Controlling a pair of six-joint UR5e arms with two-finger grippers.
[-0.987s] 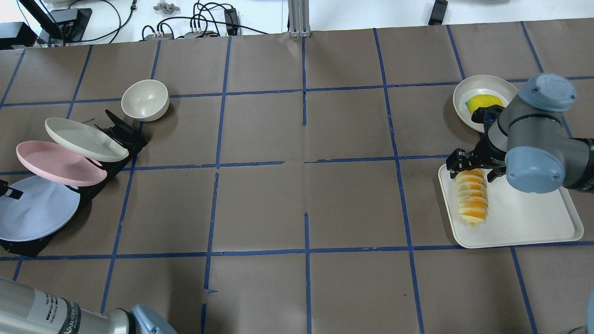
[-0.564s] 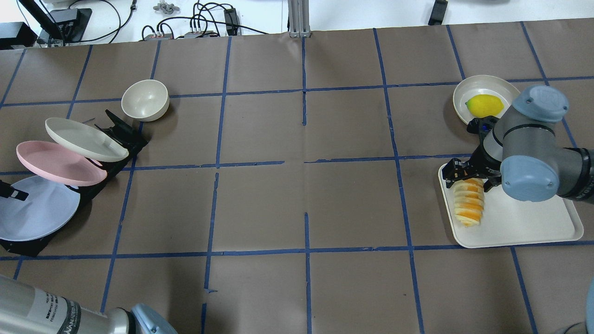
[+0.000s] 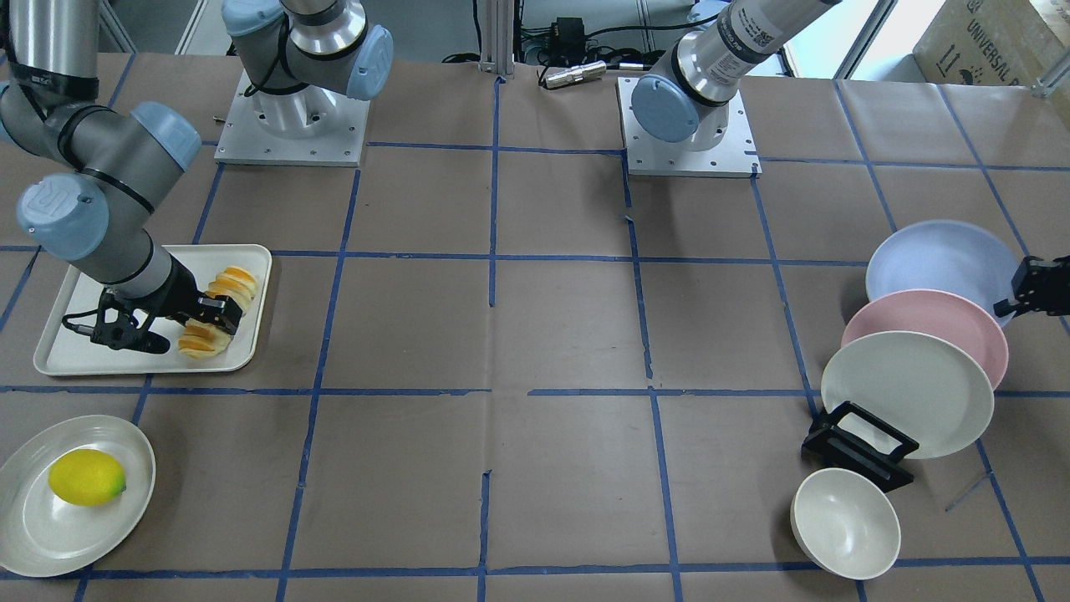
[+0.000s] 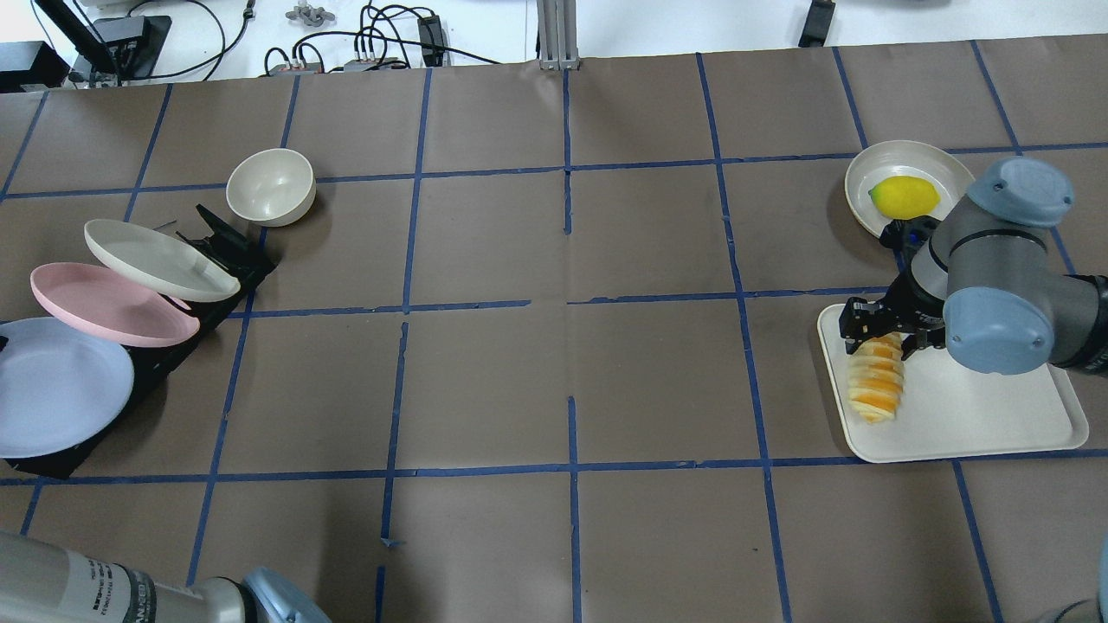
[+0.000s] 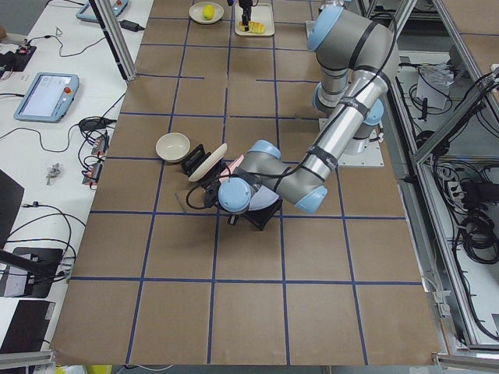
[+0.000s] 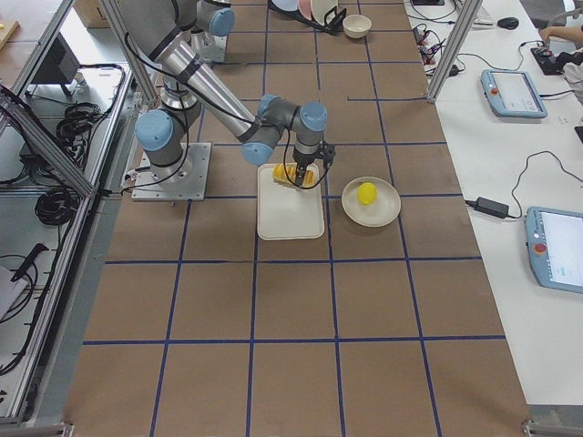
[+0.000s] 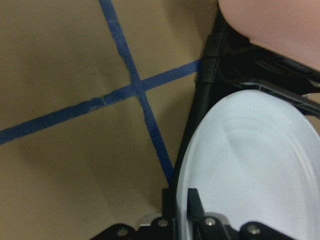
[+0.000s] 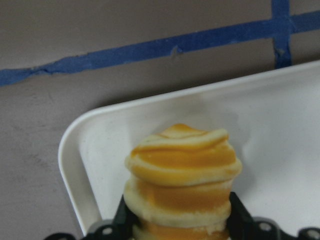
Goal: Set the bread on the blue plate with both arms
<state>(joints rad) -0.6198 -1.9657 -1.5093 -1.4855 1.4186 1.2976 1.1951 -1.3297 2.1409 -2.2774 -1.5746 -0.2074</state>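
The right end effector [image 4: 881, 339] is wide open and starting to close around one end of the bread [image 4: 876, 385], which is on the white tray [image 4: 978, 407] by the counter's [image 4: 554, 363] edge on the robot's right. At the opposite edge, the left end effector [image 3: 1035, 286] pinches the rim of the blue plate [image 4: 61, 385]. That plate leans in the black rack [image 4: 229, 251] beside the pink plate [image 4: 108, 303].

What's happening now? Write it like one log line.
left gripper shut on blue plate | right gripper closing around bread | bread on tray
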